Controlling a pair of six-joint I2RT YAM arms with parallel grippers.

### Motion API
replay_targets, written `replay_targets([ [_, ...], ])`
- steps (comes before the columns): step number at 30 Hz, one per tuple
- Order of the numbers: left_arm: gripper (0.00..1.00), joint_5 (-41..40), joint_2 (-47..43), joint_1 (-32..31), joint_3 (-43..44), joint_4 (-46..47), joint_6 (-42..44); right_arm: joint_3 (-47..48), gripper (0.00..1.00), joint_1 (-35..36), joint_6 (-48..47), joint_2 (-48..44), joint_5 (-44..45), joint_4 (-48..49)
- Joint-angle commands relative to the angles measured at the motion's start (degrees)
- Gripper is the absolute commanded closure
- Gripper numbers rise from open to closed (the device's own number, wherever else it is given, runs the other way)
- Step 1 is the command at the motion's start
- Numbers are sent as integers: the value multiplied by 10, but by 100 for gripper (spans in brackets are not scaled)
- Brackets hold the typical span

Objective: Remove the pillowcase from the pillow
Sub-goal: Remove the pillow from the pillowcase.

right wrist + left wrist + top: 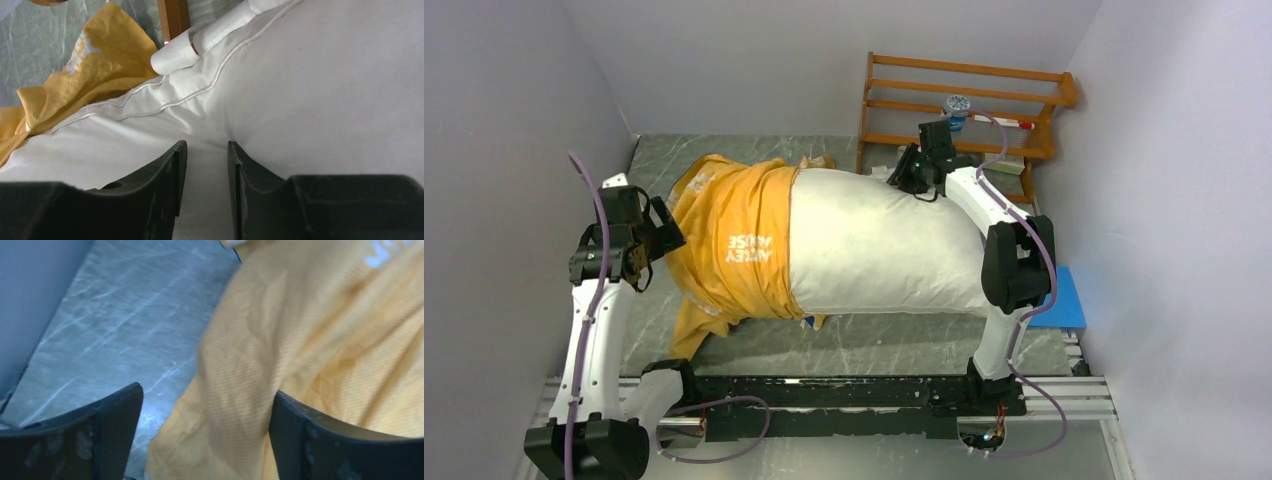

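Observation:
The white pillow [884, 240] lies across the middle of the table, its right two thirds bare. The pillowcase [734, 245], yellow-orange side up with white lettering, is bunched over the pillow's left end. My left gripper [661, 237] hovers at the pillowcase's left edge. In the left wrist view this gripper [206, 392] is open, with a loose fold of the pillowcase [300, 330] between the fingers, against the right one only. My right gripper [912, 172] is at the pillow's far edge. In the right wrist view it [206, 145] is part open at the pillow [325, 90].
A wooden rack [964, 100] stands at the back right, close behind the right gripper, with a blue-capped bottle [957, 108] on it. A flat blue pad [1065, 300] lies by the right wall. Grey walls close in left and right. A white roll [175, 55] rests beside the pillow's seam.

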Motion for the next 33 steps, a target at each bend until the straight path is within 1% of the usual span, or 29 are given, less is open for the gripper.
replay_targets([
  [1,3,165,-13,8,-30,76,6,-28,60,-16,-28,12,32,-108],
  [5,3,216,-21,9,-29,91,-4,-35,60,-16,-30,11,26,-105],
  [6,3,246,-20,8,-34,103,-4,-37,60,-16,-29,11,24,-104],
  [8,3,331,-13,8,-61,142,-6,-42,60,-16,-27,12,18,-99],
  [11,3,472,12,8,-125,211,-38,-45,60,-16,-27,13,9,-97],
  [13,4,534,46,8,-174,252,-63,-47,60,-16,-27,11,8,-97],
  [14,14,549,65,9,-190,259,-60,-48,60,-16,-27,10,8,-96],
  [15,31,552,82,9,-202,264,-56,-48,60,-16,-29,10,8,-96],
  [16,54,547,91,10,-211,262,-54,-47,60,-16,-31,10,12,-99],
  [17,80,513,94,15,-206,244,-40,-44,60,-17,-33,12,21,-104],
  [18,93,460,88,19,-195,204,-31,-40,60,-17,-36,12,34,-110],
  [20,95,317,64,32,-155,136,-14,-35,60,-21,-40,12,67,-121],
  [21,95,189,42,38,-130,100,-23,-37,60,-26,-40,10,76,-122],
  [22,95,105,22,47,-110,77,-46,-40,60,-31,-41,7,77,-121],
  [24,95,9,-9,58,-66,54,-50,-46,60,-40,-41,-2,79,-118],
  [26,95,-77,-13,59,-18,24,-56,-51,60,-46,-42,-8,81,-118],
  [28,95,-108,-4,59,9,13,-42,-53,60,-49,-44,-12,77,-118],
  [29,95,-103,1,58,12,13,-37,-53,60,-49,-45,-15,68,-118],
  [30,95,-80,3,58,9,17,-35,-52,60,-49,-47,-20,57,-117],
  [33,95,48,-6,58,-33,56,-30,-41,57,-49,-60,-49,-5,-122],
])
